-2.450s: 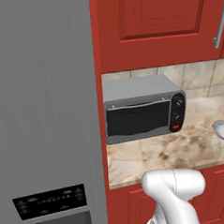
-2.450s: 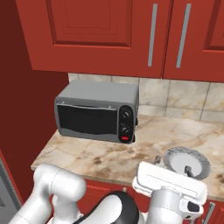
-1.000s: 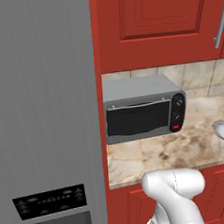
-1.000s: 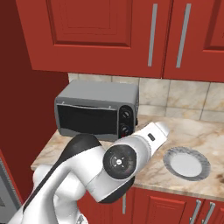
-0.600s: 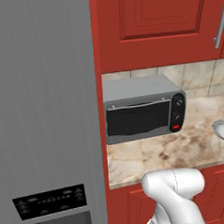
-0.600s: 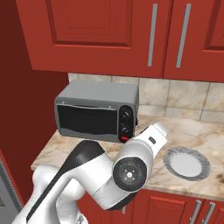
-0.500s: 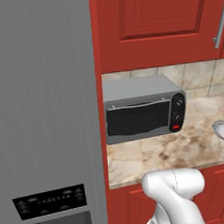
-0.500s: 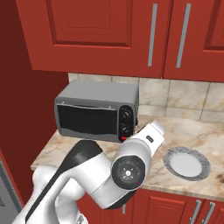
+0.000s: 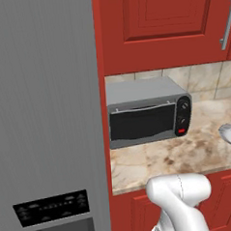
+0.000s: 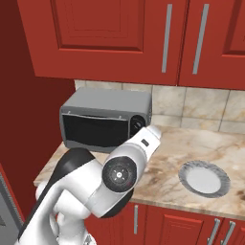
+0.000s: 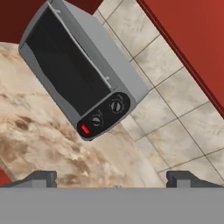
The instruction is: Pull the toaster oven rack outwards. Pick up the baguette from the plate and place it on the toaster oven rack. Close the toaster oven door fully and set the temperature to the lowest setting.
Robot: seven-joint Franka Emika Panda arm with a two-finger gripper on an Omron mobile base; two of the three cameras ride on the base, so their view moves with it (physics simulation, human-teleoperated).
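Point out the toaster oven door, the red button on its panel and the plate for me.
toaster oven door (image 9: 142,122): left base view, middle of the dark glass.
red button (image 11: 85,129): hand view, on the button's face, at the lower end of the control panel.
plate (image 10: 204,178): right base view, on the plate's flat centre.

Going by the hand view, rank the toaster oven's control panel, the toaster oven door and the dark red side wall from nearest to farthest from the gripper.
From the gripper, open and facing the oven:
1. control panel: the oven's near end, with the knobs and red button.
2. toaster oven door: dark glass, shut, stretching away past the panel.
3. dark red side wall: beyond the oven's far end.
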